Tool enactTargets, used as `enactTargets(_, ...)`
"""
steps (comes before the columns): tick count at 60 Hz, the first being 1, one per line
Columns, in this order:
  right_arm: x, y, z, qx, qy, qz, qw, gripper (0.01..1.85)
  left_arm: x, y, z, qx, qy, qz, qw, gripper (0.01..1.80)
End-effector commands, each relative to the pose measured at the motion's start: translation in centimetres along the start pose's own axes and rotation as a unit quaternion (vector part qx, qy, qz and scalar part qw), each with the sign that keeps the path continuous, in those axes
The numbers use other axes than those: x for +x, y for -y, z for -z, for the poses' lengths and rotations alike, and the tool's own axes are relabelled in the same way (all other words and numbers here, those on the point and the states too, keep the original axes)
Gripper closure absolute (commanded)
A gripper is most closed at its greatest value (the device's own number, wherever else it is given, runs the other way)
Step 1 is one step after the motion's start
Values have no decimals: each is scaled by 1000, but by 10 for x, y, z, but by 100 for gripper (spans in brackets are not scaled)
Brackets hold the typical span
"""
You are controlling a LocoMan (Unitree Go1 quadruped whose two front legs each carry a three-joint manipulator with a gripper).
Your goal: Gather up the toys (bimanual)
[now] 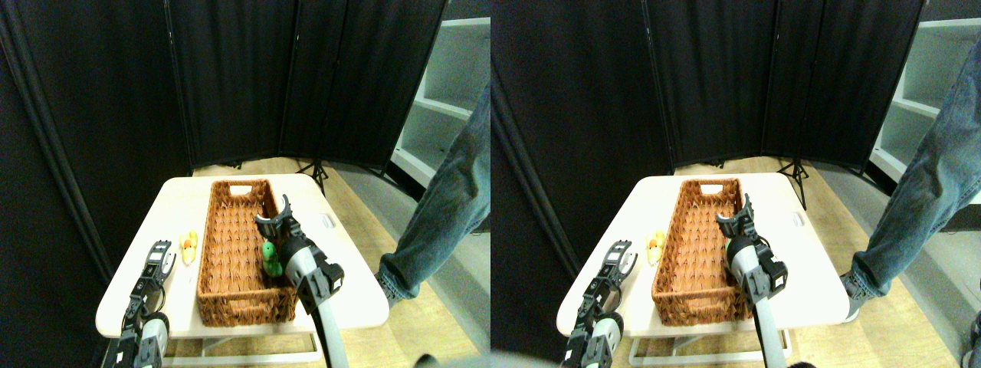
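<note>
Desk (pixel 337 307): pale, rounded corners, set on a light wood floor before black folding screens (pixel 230 77).

Wicker basket (pixel 230 307): long, brown, lengthwise down the middle of the desk, handle cut-out at the far end.

Green toy (pixel 269 259): inside the basket, against its right wall, toward the near half. Upright as far as can be told; partly hidden by the right manipulator.

Yellow toy (pixel 188 245): on the desk just beside the basket's left wall, outside it. Orange patch on it. Small, detail unclear.

Left tool (pixel 162 255): low on the left, above the desk's near-left part, close to the yellow toy but apart from it. Jaws spread, nothing between them.

Right tool (pixel 277 217): over the basket's right rim, beyond the green toy, pointing away from the camera. Jaws parted, empty; green toy just below and behind, beside the grey wrist housing. Touching or not: cannot tell.

Small pale label or tag (pixel 328 221): flat on the desk, right of the basket.

Person's leg (pixel 444 207): blue jeans, at the right edge, standing on the floor beside the desk, shoe (pixel 392 287) near the desk's right corner.

White shelving (pixel 448 100): behind the person, right of the screens.

Tripod feet (pixel 314 170): on the floor at the base of the screens.
</note>
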Motion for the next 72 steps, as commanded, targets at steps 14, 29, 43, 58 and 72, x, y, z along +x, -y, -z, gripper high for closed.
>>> enactTargets(14, -18, 5, -62, -72, 147, -20, 986, 185, 6, 3, -11, 1, 15, 20, 1000, 157)
enactTargets(29, -39, 29, -101, -126, 208, 4, 970, 185, 17, 11, -20, -3, 23, 35, 999, 152)
enactTargets(43, -41, 55, -105, -123, 223, 27, 967, 185, 32, 17, -19, -84, 59, 6, 995, 146)
enactTargets(58, -33, 67, -97, -109, 214, 47, 970, 185, 41, 20, -18, -162, 86, -9, 983, 146)
enactTargets(72, -26, 78, -92, -90, 207, 42, 973, 185, 48, 24, -15, -230, 56, -31, 971, 141)
